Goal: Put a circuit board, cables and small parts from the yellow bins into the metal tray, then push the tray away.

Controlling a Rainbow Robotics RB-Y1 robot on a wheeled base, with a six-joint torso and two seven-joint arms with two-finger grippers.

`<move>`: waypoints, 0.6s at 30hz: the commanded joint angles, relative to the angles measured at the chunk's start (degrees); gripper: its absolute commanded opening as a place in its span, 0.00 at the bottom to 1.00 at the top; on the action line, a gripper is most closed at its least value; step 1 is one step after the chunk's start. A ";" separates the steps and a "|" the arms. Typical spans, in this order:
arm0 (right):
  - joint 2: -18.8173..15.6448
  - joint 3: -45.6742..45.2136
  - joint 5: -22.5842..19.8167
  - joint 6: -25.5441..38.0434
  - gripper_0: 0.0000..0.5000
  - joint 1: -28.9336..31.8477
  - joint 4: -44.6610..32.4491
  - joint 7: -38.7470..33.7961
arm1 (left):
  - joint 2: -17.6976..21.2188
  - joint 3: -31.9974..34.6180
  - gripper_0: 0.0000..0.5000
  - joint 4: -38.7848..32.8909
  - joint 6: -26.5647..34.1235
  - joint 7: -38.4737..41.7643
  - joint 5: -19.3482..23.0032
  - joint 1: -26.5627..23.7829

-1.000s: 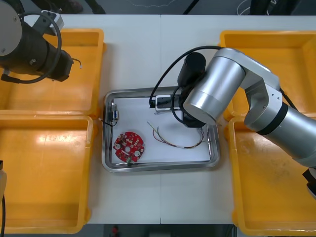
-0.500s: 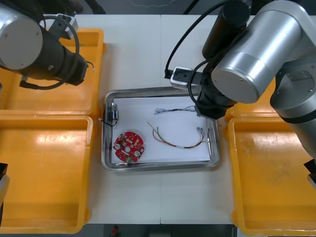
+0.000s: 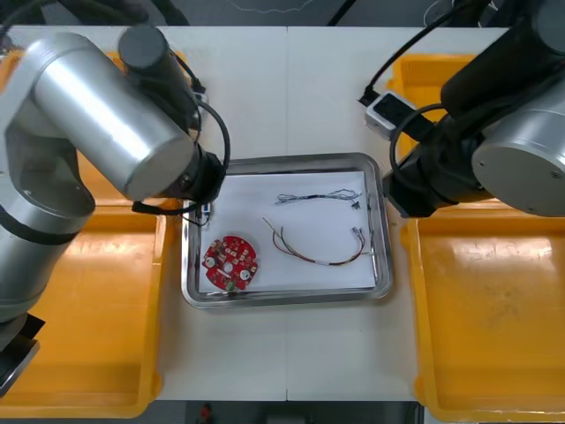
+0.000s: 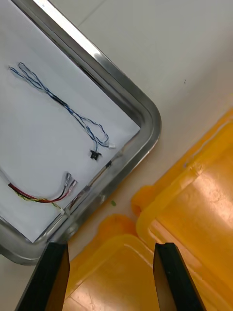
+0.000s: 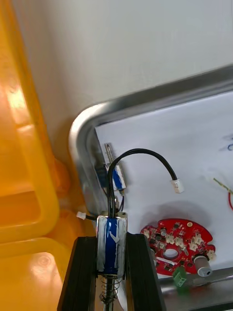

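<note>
Biggest stuff first: the table (image 3: 291, 88), yellow bins (image 3: 79, 309) down both sides of the frame, and the tray (image 3: 282, 299) in the middle. My left arm fills the upper left of the front view. The left gripper (image 5: 111, 240) is at the tray's left rim with its fingers clamped on a blue part (image 5: 111, 237). A black cable (image 5: 141, 154) loops up out of that part and ends in a white plug (image 5: 178, 185). The right gripper (image 4: 110, 248) hangs over the bins at the right of the frame, just beside the tray's corner, fingers wide apart and holding nothing.

In the tray I've got the board (image 3: 231, 262) at lower left, the blue and white cable (image 3: 316, 196) upper middle and the red and yellow cable (image 3: 322, 254) under it. Another small part (image 5: 118, 179) lies against the left rim.

So this step is the drop, I reckon. From the wrist view I look too close to the rim, maybe over it. I'd nudge inward over the white patch between that small part and the board, go low, then open slowly. The cable loop could snag a finger, so I'd lift straight up.
</note>
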 commanded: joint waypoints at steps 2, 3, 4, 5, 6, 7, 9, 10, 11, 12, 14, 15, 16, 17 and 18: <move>-3.70 -6.71 -1.12 0.17 1.00 4.24 -5.34 -7.86 | -2.34 -5.73 0.00 3.12 -3.83 9.88 -2.93 0.48; -4.40 -7.85 -2.18 0.17 1.00 5.39 -6.13 -8.74 | -2.61 -6.52 0.00 4.26 -4.63 10.06 -3.37 0.48; -4.67 -8.55 -2.62 0.17 1.00 5.82 -6.48 -9.44 | -2.70 -6.96 0.00 4.79 -4.98 10.15 -3.63 0.48; -5.11 -9.96 -3.41 0.17 1.00 7.14 -7.01 -10.67 | -3.05 -7.49 0.00 5.93 -5.94 10.32 -4.07 0.48; -5.63 -11.63 -4.38 0.17 1.00 8.37 -7.54 -11.81 | -3.22 -8.11 0.00 7.08 -6.91 10.58 -4.51 0.48; -5.90 -12.51 -4.81 0.17 1.00 9.16 -7.72 -12.34 | -3.40 -8.46 0.00 7.69 -7.44 10.67 -4.77 0.48; -6.78 -16.55 -6.92 0.17 1.00 12.15 -8.68 -14.19 | -3.75 -9.86 0.00 9.71 -9.64 11.20 -6.36 0.48; -6.86 -17.60 -7.36 0.17 1.00 12.94 -8.86 -14.54 | -3.84 -10.04 0.00 10.24 -9.99 11.38 -6.62 0.48; -7.04 -19.54 -8.33 0.17 1.00 14.35 -9.30 -15.42 | -4.01 -10.57 0.00 11.12 -11.04 11.64 -7.24 0.48; -7.39 -21.65 -9.30 0.17 1.00 15.76 -9.74 -16.47 | -4.19 -10.92 0.00 12.17 -12.27 11.99 -7.59 0.48; -7.74 -24.20 -10.70 0.17 1.00 17.78 -10.26 -17.70 | -4.37 -11.36 0.00 13.58 -13.77 12.34 -7.85 0.48; -8.01 -26.13 -11.58 0.17 1.00 19.10 -10.70 -18.32 | -4.54 -11.80 0.00 14.19 -14.82 12.61 -8.38 0.48; -8.09 -27.80 -12.20 0.17 1.00 20.24 -10.97 -18.32 | -4.63 -12.24 0.00 14.81 -15.70 12.96 -8.82 0.48; -8.18 -28.68 -12.46 0.17 1.00 20.85 -11.06 -18.40 | -4.63 -12.50 0.00 15.16 -16.14 13.13 -9.08 0.48; -8.45 -30.35 -12.90 0.17 1.00 22.08 -11.14 -18.32 | -4.63 -12.85 0.00 15.78 -16.93 13.40 -9.17 0.48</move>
